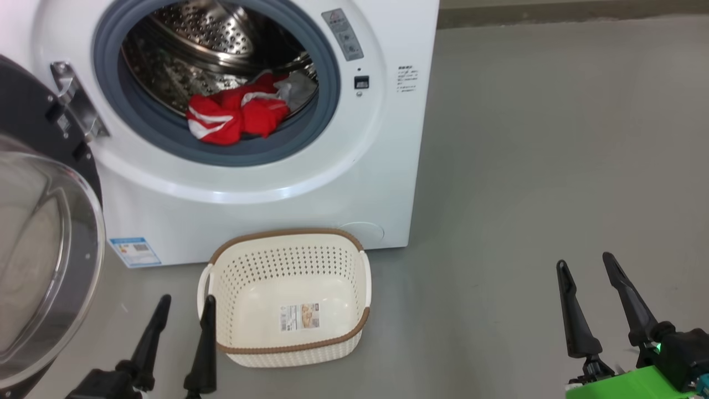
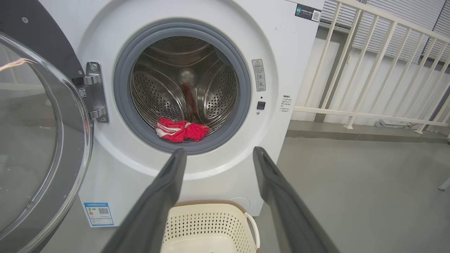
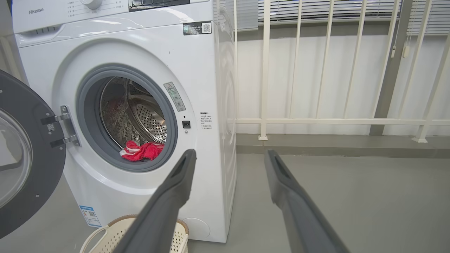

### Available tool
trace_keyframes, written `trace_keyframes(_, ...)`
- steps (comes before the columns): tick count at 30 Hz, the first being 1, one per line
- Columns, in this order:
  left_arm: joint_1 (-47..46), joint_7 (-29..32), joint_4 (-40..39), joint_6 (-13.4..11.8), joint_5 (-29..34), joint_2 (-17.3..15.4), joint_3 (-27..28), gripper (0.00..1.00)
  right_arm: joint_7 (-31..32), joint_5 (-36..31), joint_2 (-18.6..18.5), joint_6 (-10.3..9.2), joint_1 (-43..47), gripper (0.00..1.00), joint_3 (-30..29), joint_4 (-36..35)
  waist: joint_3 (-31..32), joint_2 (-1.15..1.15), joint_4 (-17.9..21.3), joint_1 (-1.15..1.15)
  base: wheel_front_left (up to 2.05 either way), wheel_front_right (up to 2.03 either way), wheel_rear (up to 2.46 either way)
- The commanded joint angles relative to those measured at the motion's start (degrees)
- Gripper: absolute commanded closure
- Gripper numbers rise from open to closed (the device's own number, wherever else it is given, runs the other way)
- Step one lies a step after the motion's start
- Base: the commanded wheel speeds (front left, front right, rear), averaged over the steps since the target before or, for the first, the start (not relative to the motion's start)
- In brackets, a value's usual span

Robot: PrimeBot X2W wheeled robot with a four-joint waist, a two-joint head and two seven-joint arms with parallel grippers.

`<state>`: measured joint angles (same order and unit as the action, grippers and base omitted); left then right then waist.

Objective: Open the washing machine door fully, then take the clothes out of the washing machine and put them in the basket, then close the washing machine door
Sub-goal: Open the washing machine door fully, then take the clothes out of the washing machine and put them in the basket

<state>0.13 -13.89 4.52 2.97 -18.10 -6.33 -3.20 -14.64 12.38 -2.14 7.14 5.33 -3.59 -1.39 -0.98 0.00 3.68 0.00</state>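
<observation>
From the head view, the washing machine (image 1: 388, 138) took the upper left of the frame. The washing machine door (image 1: 33, 277) stood swung wide open at the left edge, with its glass bowl facing outward. The clothes (image 1: 235, 113) lay red and white at the lower front of the drum, against the grey ring. The basket (image 1: 288, 235) sat on the grey floor just below the opening, in the lower middle, and a sticker (image 1: 299, 317) on its bottom was in plain sight.

The left gripper (image 1: 186, 300) was at the lower left, just beside the basket's left handle, with its fingers apart and nothing between them. The right gripper (image 1: 585, 259) was at the lower right over bare floor, well apart from the basket, and its fingers were also spread.

The left wrist view looked straight into the drum, as far as its back wall, with a pale railing (image 2: 369, 70) at the upper right. The right wrist view added the machine's top panel with a knob (image 3: 92, 2) in the upper left of the frame, and also the machine's right side.
</observation>
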Motion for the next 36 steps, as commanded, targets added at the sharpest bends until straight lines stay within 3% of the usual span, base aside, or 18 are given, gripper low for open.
trace_keyframes(1,-0.4,-0.7,-1.2,-0.4,0.8,-0.9,1.8,0.00,-0.4,-0.1,-0.7,0.35,-0.4,0.00,1.0,-1.8,1.1,0.00,1.0,0.00,0.00,0.00,0.00)
trace_keyframes(36,2.2,-0.1,-1.2,-2.9,2.2,-1.0,0.0,0.00,-0.4,-0.1,-0.7,0.35,3.0,0.00,0.5,-2.6,3.4,0.00,0.9,0.00,0.13,-0.13,0.00)
